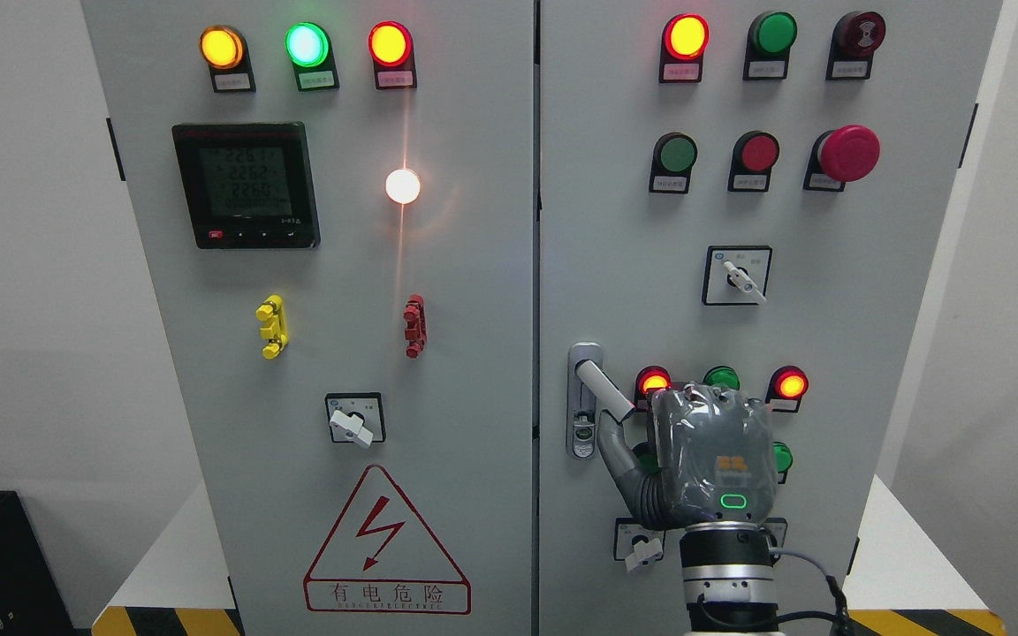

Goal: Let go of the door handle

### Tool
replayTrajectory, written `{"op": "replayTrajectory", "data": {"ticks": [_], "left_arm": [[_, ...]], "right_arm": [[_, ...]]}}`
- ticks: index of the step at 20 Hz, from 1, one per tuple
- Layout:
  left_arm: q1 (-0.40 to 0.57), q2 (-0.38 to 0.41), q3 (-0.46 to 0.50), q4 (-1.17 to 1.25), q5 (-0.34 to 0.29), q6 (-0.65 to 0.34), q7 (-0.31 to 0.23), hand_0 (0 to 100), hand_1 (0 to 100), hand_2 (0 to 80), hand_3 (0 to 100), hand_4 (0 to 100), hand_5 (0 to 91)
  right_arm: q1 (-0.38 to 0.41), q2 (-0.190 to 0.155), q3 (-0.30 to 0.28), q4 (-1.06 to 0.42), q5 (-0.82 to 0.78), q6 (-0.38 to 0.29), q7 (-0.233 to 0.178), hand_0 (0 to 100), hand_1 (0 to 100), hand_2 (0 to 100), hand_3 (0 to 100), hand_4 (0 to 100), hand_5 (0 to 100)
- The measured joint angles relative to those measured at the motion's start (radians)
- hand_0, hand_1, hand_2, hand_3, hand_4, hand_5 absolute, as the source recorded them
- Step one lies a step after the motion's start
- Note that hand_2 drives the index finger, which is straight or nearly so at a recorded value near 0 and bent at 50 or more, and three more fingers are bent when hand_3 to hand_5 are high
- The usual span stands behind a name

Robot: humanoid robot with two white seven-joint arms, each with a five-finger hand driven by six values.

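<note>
The door handle is a silver lever on a lock plate at the left edge of the right cabinet door. The lever is swung out and points down to the right. My right hand comes up from the bottom edge, back toward the camera, just right of and below the lever's tip. Its thumb is spread out under the lever and no finger wraps the lever, which shows along its whole length. The other fingers are hidden behind the back of the hand. The left arm is out of view.
The grey cabinet has two doors with lit indicator lamps, push buttons, a red emergency stop, rotary switches and a meter. A rotary switch sits beside my wrist. White walls flank the cabinet; yellow-black floor tape runs along the bottom.
</note>
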Motion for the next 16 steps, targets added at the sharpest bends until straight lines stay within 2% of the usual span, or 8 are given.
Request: {"op": "replayTrajectory", "data": {"ticks": [16], "left_arm": [[-0.001,0.0,0.0,0.0,0.0,0.0,0.0,12,56,0.0,0,0,0.0]], "right_arm": [[-0.011,0.0,-0.008,0.0,0.0,-0.001,0.0,55,38,98,100,100,100]]}}
